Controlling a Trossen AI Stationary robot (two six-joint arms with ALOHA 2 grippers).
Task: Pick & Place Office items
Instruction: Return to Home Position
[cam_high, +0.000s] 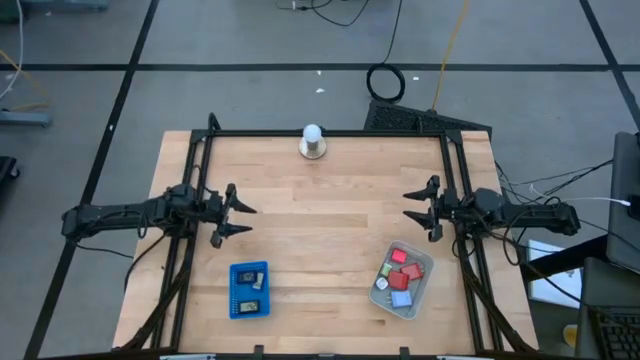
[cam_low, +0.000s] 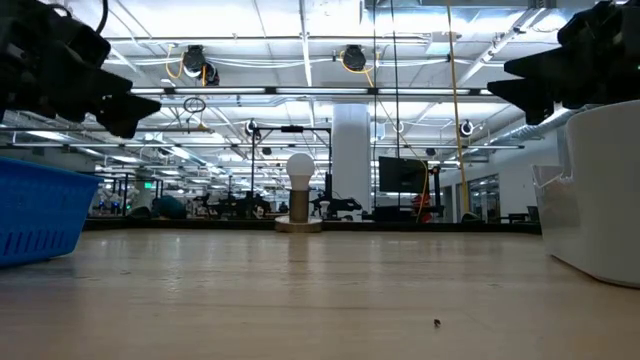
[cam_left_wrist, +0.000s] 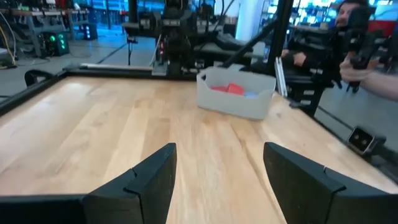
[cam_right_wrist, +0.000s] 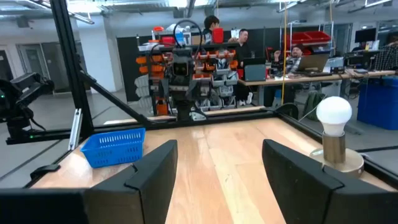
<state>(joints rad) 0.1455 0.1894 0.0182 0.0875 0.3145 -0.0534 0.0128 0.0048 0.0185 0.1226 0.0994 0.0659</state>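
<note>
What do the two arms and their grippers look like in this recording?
The left arm and right arm are matte black, slim and jointed, with thin cables beside them. The left gripper and right gripper each have two dark, angular, wedge-tipped fingers.

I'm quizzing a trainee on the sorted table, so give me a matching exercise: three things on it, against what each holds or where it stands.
Things:
1. blue slotted plastic tray
2. clear grey plastic bin
3. white ball on a round metal base

States:
A. holds red, pink and blue blocks
B. stands alone by the wooden table edge
C. holds small black rectangles

Pairs: 1-C, 2-A, 3-B
</note>
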